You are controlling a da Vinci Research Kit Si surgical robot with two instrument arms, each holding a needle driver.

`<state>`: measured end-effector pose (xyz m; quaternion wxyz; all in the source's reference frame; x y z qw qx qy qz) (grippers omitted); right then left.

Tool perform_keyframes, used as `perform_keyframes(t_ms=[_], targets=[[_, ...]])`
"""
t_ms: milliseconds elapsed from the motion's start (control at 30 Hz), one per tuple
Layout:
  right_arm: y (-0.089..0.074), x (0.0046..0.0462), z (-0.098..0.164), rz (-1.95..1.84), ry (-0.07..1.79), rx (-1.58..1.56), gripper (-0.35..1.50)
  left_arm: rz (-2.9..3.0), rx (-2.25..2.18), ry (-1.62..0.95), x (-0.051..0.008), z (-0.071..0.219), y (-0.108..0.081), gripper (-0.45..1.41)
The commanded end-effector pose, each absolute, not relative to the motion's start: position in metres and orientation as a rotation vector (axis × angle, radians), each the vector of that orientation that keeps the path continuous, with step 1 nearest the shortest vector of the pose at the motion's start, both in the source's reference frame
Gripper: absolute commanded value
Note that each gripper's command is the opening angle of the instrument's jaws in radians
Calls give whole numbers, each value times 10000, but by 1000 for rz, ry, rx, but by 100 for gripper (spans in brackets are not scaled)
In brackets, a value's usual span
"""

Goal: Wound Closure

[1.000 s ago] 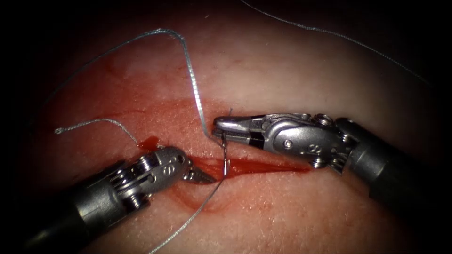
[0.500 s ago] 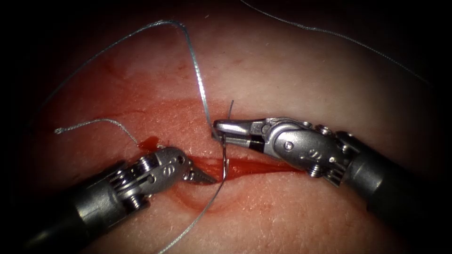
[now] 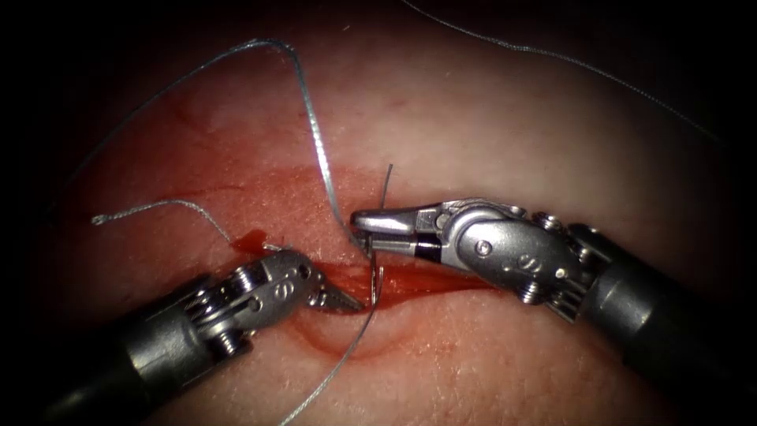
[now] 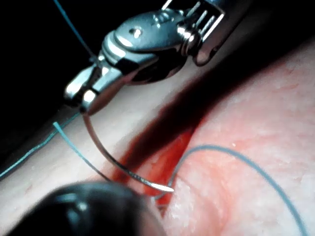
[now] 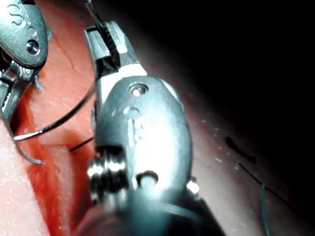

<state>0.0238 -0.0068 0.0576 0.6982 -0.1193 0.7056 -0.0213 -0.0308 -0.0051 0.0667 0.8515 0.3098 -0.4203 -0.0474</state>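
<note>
My right tool [image 3: 361, 230] comes in from the right with its jaws shut on the curved needle [image 3: 377, 272], at its tail end; a loose thread end behind them shows above the jaws. The needle arcs down to the cut [image 3: 441, 280]. Its tip [image 4: 169, 188] shows bare at the cut's opening, not buried. My left tool [image 3: 341, 297] lies at the cut's left end, jaws shut with nothing seen in them, its tip close beside the needle. Thread [image 3: 315, 142] rises from the right jaws [image 4: 83, 98] in a tall loop. Another strand [image 3: 339, 363] runs from the cut toward the front.
A short thread end [image 3: 158, 205] lies on the tissue [image 3: 489, 134] left of the cut. Red fluid [image 3: 252, 241] pools along the cut and beside the left tool. A further strand [image 3: 552, 55] crosses the far right of the tissue.
The right tool has shifted slightly left and lower and has turned, so more of the loose thread end shows above the jaws. The thread loop has swung left. The left tool has stayed put.
</note>
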Motion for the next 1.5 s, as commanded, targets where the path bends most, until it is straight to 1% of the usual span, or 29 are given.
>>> perform_keyframes(t_ms=[33,733,1100,1267,1500], targets=[[-53,242,566,-46,1579,-275,-35,-97,644,-886,-313,663,-40,-45],[-41,241,553,-21,1600,-279,-35,-98,641,-886,-315,665,-42,-45],[-38,248,559,-56,1592,-333,-35,-100,646,-886,-315,658,-43,-45],[-33,238,570,-95,1581,-349,-35,-108,665,-893,-321,632,-38,-45],[-44,235,577,-120,1566,-335,-35,-106,660,-893,-320,637,-40,-45]])
